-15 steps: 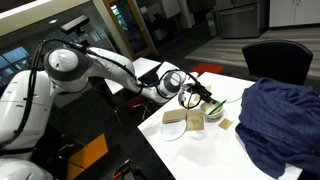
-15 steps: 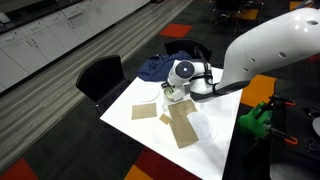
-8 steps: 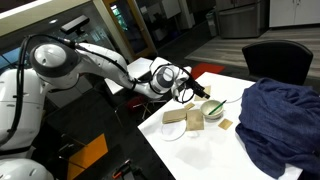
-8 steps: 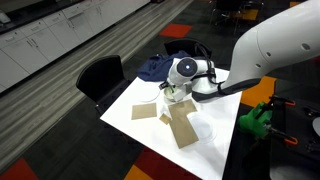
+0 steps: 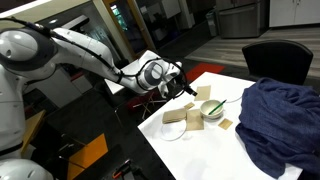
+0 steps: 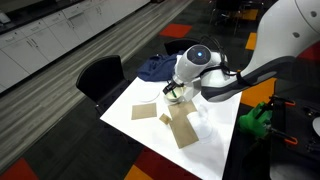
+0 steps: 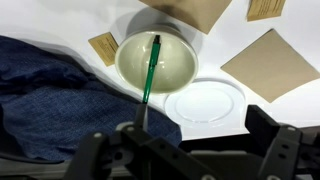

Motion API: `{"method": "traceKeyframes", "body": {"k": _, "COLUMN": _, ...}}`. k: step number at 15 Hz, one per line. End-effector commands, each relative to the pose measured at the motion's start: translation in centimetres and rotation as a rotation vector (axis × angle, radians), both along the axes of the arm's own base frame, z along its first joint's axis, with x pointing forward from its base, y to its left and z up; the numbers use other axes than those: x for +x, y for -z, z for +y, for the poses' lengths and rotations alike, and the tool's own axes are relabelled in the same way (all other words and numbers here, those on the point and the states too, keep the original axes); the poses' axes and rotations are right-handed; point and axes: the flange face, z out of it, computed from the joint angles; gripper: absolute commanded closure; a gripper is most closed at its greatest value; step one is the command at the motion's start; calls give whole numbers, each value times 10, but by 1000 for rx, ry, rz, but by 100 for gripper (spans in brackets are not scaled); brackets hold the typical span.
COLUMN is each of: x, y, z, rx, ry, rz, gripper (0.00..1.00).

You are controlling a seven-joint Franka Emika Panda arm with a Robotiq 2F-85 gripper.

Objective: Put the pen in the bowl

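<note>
The small cream bowl (image 7: 176,66) sits in the upper middle of the wrist view. The dark green-black pen (image 7: 151,72) lies in it, with one end leaning out over the near rim toward the blue cloth. My gripper (image 7: 190,152) is open and empty above and back from the bowl, its two black fingers spread at the bottom of the frame. In an exterior view the gripper (image 5: 186,88) hangs beside the bowl (image 5: 213,109), and the pen (image 5: 226,103) sticks out of it.
A flat white plate (image 7: 205,101) lies next to the bowl. A crumpled blue cloth (image 7: 50,95) covers one side of the table (image 5: 200,150). Several tan square pieces (image 7: 270,62) lie around the bowl. A black chair (image 5: 275,60) stands behind the table.
The arm has pulled up and back from the bowl. The pen stays in the bowl, free of the fingers.
</note>
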Motion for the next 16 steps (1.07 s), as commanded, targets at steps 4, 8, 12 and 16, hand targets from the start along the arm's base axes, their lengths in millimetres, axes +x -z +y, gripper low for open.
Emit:
{"method": "traceKeyframes", "body": {"k": 4, "x": -43, "y": -35, "z": 0, "rx": 52, "ry": -54, "rz": 156, "gripper": 0}}
{"method": "traceKeyframes", "body": {"k": 8, "x": -53, "y": -39, "z": -5, "rx": 50, "ry": -34, "rz": 249, "gripper": 0}}
{"method": "traceKeyframes", "body": {"k": 12, "x": -57, "y": -34, "z": -4, "rx": 63, "ry": -47, "rz": 312, "gripper": 0}}
{"method": "traceKeyframes", "body": {"k": 16, "x": -48, "y": -26, "z": -2, "rx": 72, "ry": -23, "rz": 293, "gripper": 0}}
